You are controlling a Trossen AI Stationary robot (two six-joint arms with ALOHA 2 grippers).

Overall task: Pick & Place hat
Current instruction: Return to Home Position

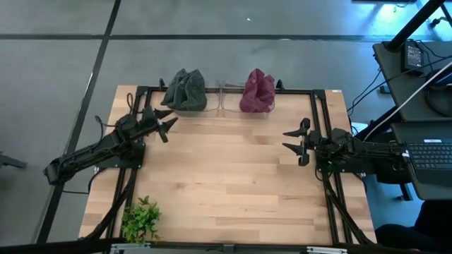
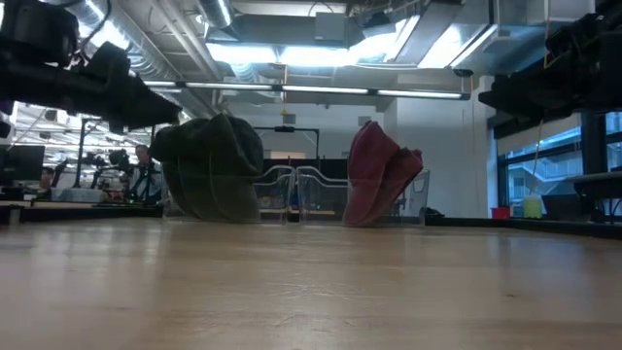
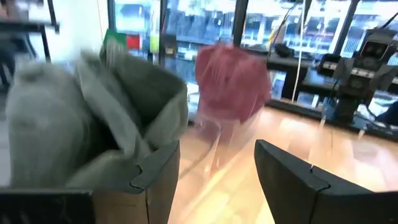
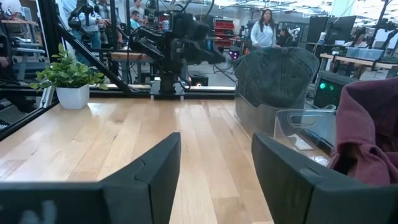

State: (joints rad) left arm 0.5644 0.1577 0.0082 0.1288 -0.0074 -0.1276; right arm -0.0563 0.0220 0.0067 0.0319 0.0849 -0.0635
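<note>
A dark green hat (image 1: pixel 185 89) and a maroon hat (image 1: pixel 258 92) each sit draped over a clear stand at the table's far edge; both also show in the low view, green hat (image 2: pixel 212 168) and maroon hat (image 2: pixel 381 173). My left gripper (image 1: pixel 167 121) is open, raised just near-left of the green hat (image 3: pixel 93 118), touching nothing. My right gripper (image 1: pixel 294 141) is open above the table's right side, fingers pointing left, well short of the maroon hat (image 4: pixel 367 134).
Clear plastic stands (image 1: pixel 222 102) stand between the hats at the far edge. A small potted plant (image 1: pixel 140 219) stands at the near left corner. A black frame (image 1: pixel 321 106) rims the table. The wooden middle (image 1: pixel 226 176) carries nothing.
</note>
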